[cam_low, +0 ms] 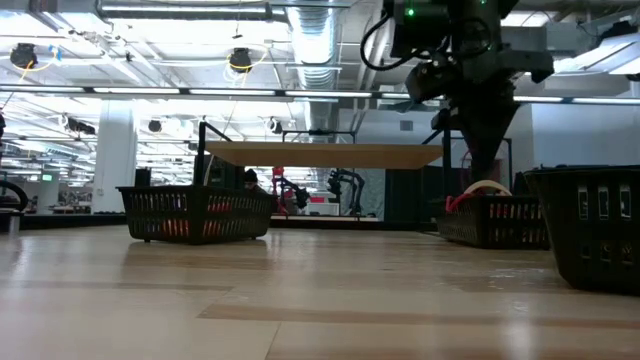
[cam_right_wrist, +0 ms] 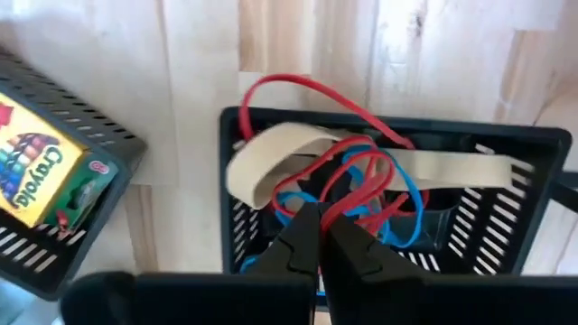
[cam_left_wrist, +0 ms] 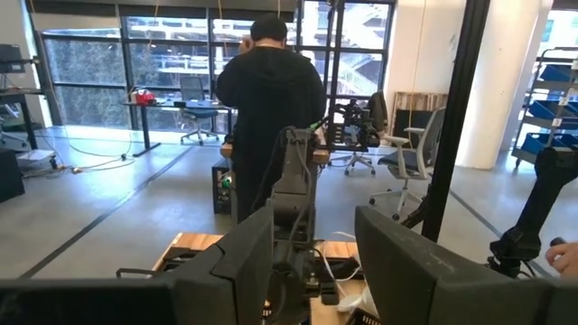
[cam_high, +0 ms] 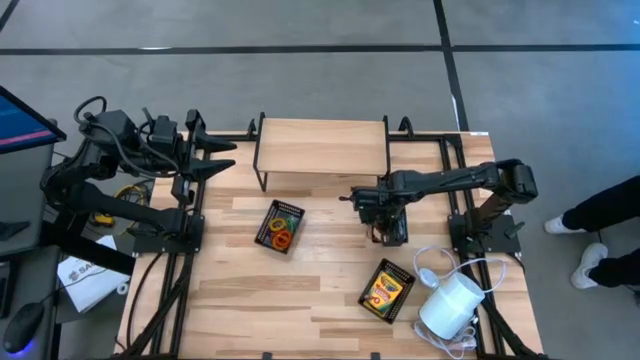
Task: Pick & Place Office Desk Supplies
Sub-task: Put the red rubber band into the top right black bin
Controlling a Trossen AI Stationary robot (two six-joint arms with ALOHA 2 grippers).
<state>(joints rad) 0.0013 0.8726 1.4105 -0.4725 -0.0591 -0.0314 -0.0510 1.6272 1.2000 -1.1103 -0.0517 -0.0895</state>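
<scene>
I find my right gripper (cam_right_wrist: 322,236) closed on a red rubber band, tangled rubber bands (cam_right_wrist: 348,185) directly ahead in their mesh tray (cam_right_wrist: 533,194); left gripper (cam_high: 205,158) parked open, far.

We look straight down on the tabletop (cam_high: 300,290); level across it; the right wrist sits close above a tray (cam_right_wrist: 397,135), also seen overhead.

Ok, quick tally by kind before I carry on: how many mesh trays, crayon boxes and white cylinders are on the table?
black mesh trays: 3
crayon box: 1
white cylinder: 1
Total: 5
The elastic loops are too tangled to count.
</scene>
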